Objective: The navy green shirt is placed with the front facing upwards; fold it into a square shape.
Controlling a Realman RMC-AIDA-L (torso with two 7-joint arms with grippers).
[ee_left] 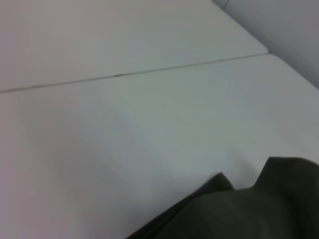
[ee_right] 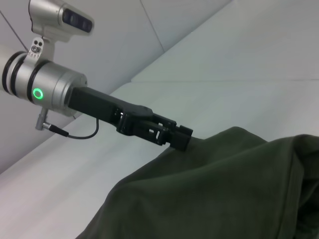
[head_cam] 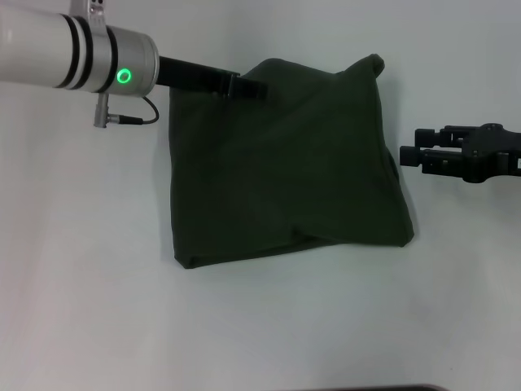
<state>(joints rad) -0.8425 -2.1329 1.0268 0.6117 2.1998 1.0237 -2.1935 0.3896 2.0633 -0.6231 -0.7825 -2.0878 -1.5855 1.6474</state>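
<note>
The navy green shirt lies folded into a rough square on the white table, plain dark fabric facing up, no lettering showing. My left gripper is at the shirt's far left corner, part open at the fabric edge, which rises slightly toward it; the right wrist view shows this left gripper meeting the cloth. In the left wrist view only a shirt edge shows. My right gripper hovers open just off the shirt's right edge, holding nothing.
The white table runs all around the shirt. A seam line crosses the tabletop beyond the shirt. A dark edge shows at the near side of the table.
</note>
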